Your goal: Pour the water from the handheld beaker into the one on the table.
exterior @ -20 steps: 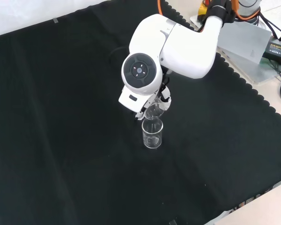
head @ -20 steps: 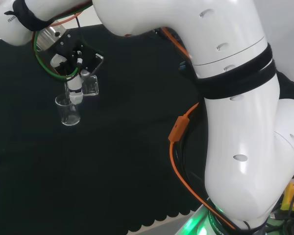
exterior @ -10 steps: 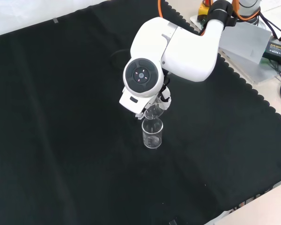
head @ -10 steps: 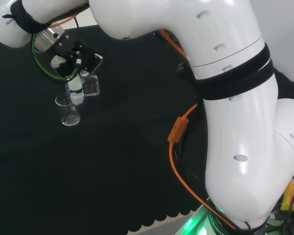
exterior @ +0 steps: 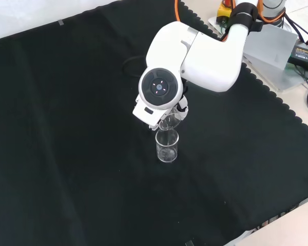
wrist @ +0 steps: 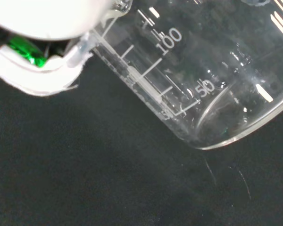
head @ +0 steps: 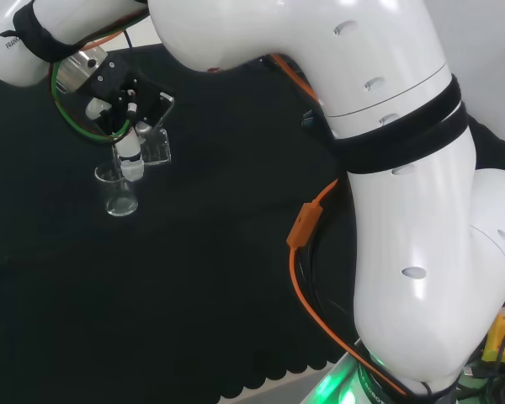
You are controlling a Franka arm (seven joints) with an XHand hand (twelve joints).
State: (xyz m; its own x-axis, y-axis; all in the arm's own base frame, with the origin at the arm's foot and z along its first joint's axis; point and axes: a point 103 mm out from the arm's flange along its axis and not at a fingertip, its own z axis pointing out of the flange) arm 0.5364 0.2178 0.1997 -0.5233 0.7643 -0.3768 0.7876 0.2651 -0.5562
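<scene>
The hand (head: 122,105) grips a tilted beaker (head: 154,145) over an upright beaker (exterior: 167,146) on the black cloth (exterior: 66,154); the arm's white link (exterior: 161,89) partly blocks the front view.

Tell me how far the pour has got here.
Done: the hand has the handheld beaker tipped beside the beaker on the table, its mouth near that rim. In hand: the pour itself; no stream is plainly visible. Left: finishing the pour; the water levels cannot be told.
</scene>
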